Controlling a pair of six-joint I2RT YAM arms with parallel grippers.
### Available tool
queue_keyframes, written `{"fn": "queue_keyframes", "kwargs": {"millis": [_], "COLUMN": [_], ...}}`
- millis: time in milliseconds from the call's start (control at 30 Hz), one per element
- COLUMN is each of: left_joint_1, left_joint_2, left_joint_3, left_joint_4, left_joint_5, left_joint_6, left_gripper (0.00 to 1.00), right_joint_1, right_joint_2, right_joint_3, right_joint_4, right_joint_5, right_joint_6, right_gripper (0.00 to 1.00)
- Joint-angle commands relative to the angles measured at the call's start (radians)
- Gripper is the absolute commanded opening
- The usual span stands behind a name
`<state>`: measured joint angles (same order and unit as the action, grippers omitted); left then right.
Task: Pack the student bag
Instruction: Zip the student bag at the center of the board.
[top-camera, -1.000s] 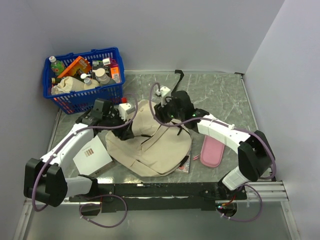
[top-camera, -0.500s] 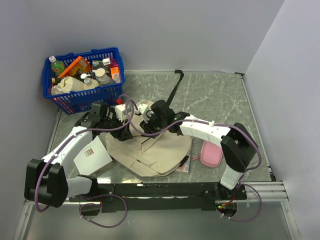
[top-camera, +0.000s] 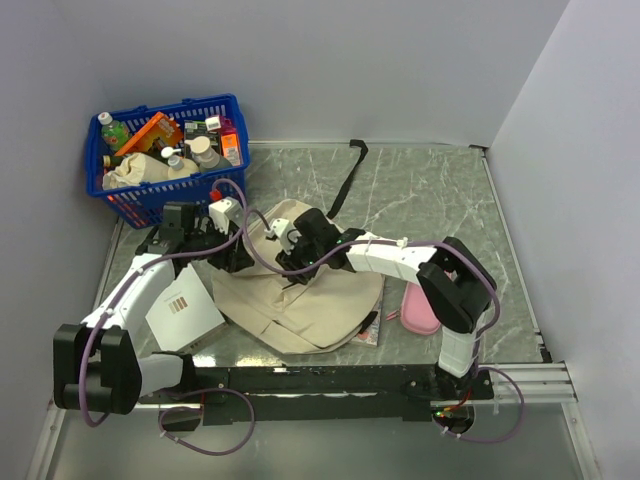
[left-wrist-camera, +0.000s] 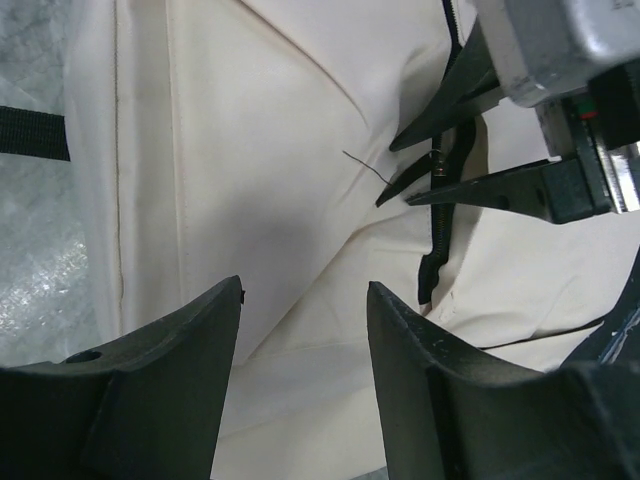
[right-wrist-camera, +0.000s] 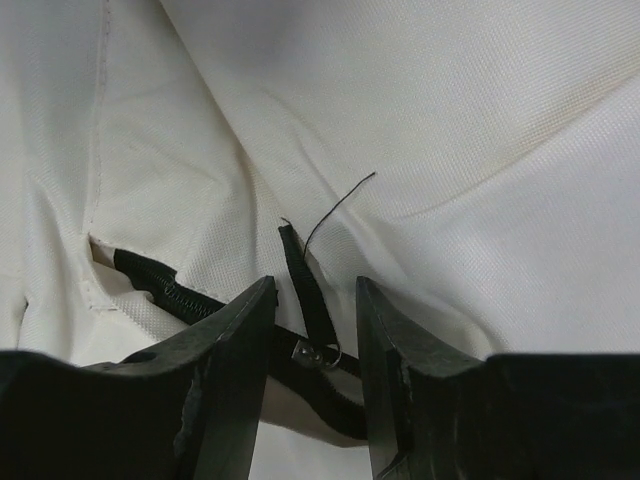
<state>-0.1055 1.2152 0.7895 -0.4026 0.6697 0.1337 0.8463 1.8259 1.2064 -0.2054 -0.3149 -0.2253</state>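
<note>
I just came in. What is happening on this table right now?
The robot is working on the cream student bag, which lies flat on the table. The right gripper has its open jaws on either side of the black zipper pull, not yet closed on it. The left gripper hovers open over the bag's fabric close by, holding nothing.
</note>
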Motion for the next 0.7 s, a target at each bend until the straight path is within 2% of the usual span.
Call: {"fn": "queue_keyframes", "kwargs": {"millis": [0, 167, 267, 367, 467, 667], "left_joint_1": [0.003, 0.003, 0.003, 0.003, -0.002, -0.025], "left_joint_2": [-0.019, -0.022, -0.020, -0.016, -0.013, -0.009], "left_joint_3": [-0.003, 0.005, 0.016, 0.022, 0.025, 0.037], "left_joint_4": [0.028, 0.028, 0.019, 0.016, 0.018, 0.007], "left_joint_5": [0.060, 0.059, 0.065, 0.076, 0.087, 0.094], "left_joint_6": [0.000, 0.004, 0.023, 0.038, 0.047, 0.067], "left_gripper": [0.58, 0.58, 0.59, 0.59, 0.59, 0.59], "right_joint_1": [0.011, 0.011, 0.010, 0.008, -0.003, -0.019], "right_joint_2": [0.026, 0.056, 0.064, 0.029, -0.022, -0.134], "right_joint_3": [0.031, 0.068, 0.073, 0.050, 0.029, -0.056], "right_joint_4": [0.040, 0.029, 0.031, 0.050, 0.073, 0.164], "right_joint_5": [0.014, 0.013, 0.040, 0.068, 0.076, 0.066], "right_joint_6": [0.000, -0.003, -0.002, 0.009, 0.029, 0.083], "right_gripper": [0.45, 0.42, 0.19, 0.07, 0.02, 0.03]}}
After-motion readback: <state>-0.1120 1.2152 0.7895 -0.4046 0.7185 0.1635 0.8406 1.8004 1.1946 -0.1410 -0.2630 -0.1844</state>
